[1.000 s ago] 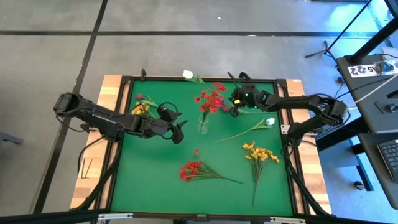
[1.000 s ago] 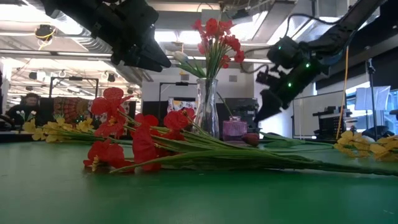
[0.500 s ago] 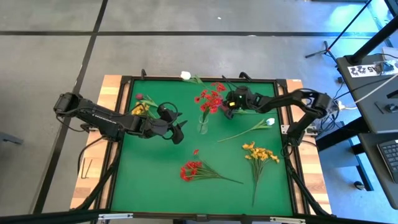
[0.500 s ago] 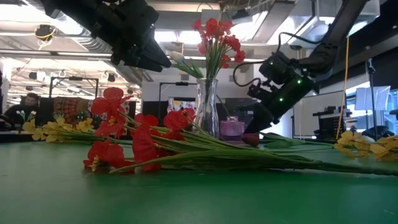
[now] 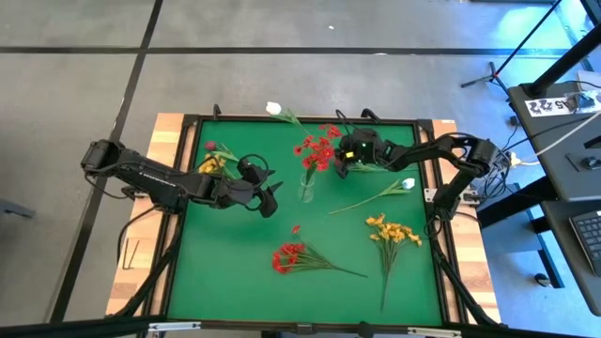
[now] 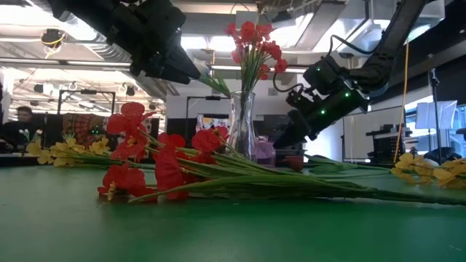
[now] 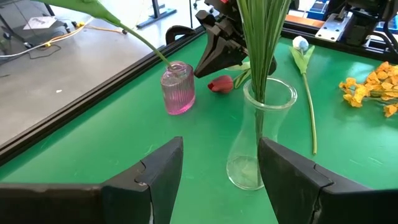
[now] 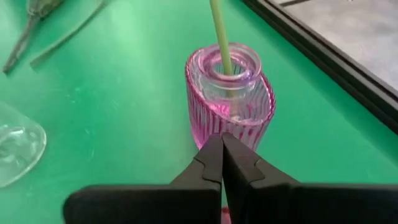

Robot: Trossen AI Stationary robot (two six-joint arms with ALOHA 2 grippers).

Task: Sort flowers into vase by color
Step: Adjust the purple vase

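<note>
Green mat (image 5: 235, 272), job maybe half done: reds (image 5: 319, 150) sit in the clear vase (image 7: 258, 137), one stem in the pink vase (image 8: 230, 102). Red bunch (image 5: 289, 257), yellows (image 5: 392, 231), white tulip (image 5: 407, 184) lie loose. Right gripper (image 8: 221, 163) pinched empty beside pink vase; left gripper (image 7: 217, 165) spread, empty.

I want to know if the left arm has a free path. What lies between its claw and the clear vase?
Only bare green table: in the left wrist view nothing lies between the left claw, fingers apart, and the clear vase holding green stems.
</note>
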